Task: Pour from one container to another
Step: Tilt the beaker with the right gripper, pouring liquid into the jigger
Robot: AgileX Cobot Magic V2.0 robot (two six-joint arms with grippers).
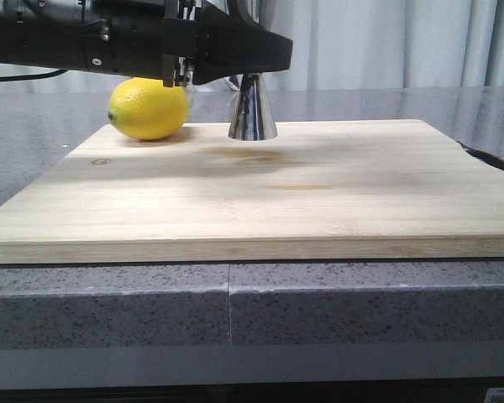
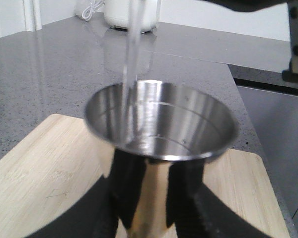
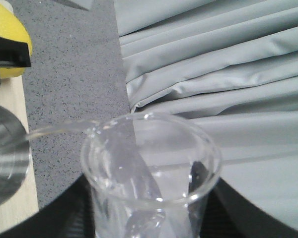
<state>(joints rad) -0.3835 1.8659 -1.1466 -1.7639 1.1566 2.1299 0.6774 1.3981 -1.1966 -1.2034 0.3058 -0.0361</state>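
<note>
The steel jigger (image 1: pixel 253 113) is held in the air above the wooden board (image 1: pixel 260 185), beside a lemon. Its waist is hidden behind a black gripper finger in the front view. In the left wrist view my left gripper (image 2: pixel 156 171) is shut on the jigger (image 2: pixel 161 124) below its open cup. A thin stream of clear liquid (image 2: pixel 131 69) falls into that cup. My right gripper (image 3: pixel 151 210) is shut on the clear glass beaker (image 3: pixel 151 153), which is tilted, and liquid (image 3: pixel 54 130) runs off its lip toward the jigger (image 3: pixel 5 158). The front view does not show the beaker.
A yellow lemon (image 1: pixel 149 109) lies on the board just left of the jigger. Grey speckled counter (image 1: pixel 34 143) surrounds the board. A white appliance (image 2: pixel 131 15) stands at the counter's back, and a grey curtain (image 3: pixel 213 74) hangs behind.
</note>
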